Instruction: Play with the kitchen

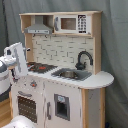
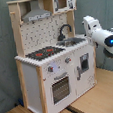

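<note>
I've got the kitchen point(image 1: 60, 70) mid-frame in both exterior views, standing upright on a light wood floor point(image 2: 98, 100) w/ a grey-green curtain point(image 2: 2, 58) behind it. It's white w/ light-wood trim. The stovetop point(image 2: 44, 53) is black w/ red rings. Beside it sits the sink point(image 2: 76, 40) w/ a black arched faucet point(image 2: 63, 30) at its back edge. Under the stovetop I see knobs point(image 2: 53, 69) and below them the oven door point(image 2: 60, 87) w/ a dark window. A second door w/ a small dark panel point(image 1: 61, 106) sits under the sink. Up top there's a grey hood point(image 1: 38, 29) over the burners and a microwave point(image 1: 70, 23) next to it, over a pegboard back point(image 1: 60, 50).

The arm point(image 2: 103, 36) is in front of the kitchen: it comes in from the first exterior view's left, and shows at the second exterior view's right. Its white wrist sits about at counter height, near the unit. I can't say if it's touching. The gripper point(image 1: 15, 55) is near the stovetop's edge in the first exterior view; can't tell if the claw is apart or together, and I can't see anything in it.
</note>
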